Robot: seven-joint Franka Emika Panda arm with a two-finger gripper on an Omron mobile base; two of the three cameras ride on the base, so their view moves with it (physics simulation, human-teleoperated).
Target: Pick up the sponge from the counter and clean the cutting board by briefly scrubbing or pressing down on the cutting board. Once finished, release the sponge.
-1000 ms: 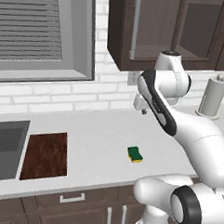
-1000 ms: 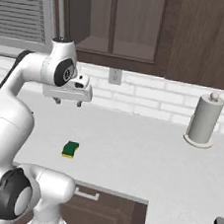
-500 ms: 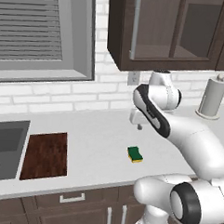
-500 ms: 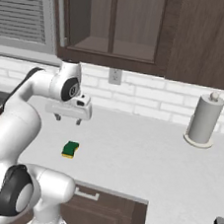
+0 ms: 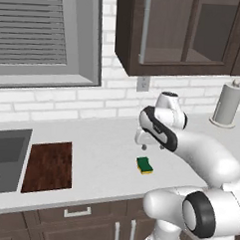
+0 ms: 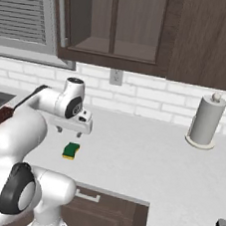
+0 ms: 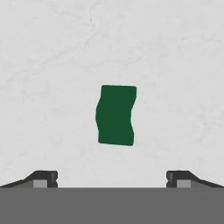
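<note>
While the gripper (image 5: 151, 145) hangs above the counter (image 5: 106, 141) with its fingers pointing straight down, the sponge (image 5: 145, 165) lies flat on the worktop just below it, a little toward the front edge, not touching it. In the left base view the sponge is a small rectangular block with a dark green top layer over a yellow underside; in the hand view its green face (image 7: 116, 114) has slightly wavy long sides and sits upright in the frame, centred between the two dark fingertips (image 7: 43, 178) that rise at the bottom corners. Those tips stand spread wide apart, holding nothing, and the sponge is clear of both.

The counter is smooth and light grey-white with faint marbled veining, running along a white brick wall (image 5: 68, 104) over dark brown cabinets (image 5: 86, 222). The cutting board (image 5: 49, 166) is a flat rectangle of dark reddish-brown wood with streaky grain, lying well to the left of the sponge and right beside the dark grey sink basin (image 5: 5, 158). In the right base view the sponge (image 6: 70, 151) rests near the counter's front edge, below the white hand (image 6: 74, 126). A paper towel roll (image 6: 204, 121), a pale grey cylinder on an upright holder, stands far to the right near the wall. Dark wooden wall cabinets (image 6: 126, 24) with glass doors hang above.
</note>
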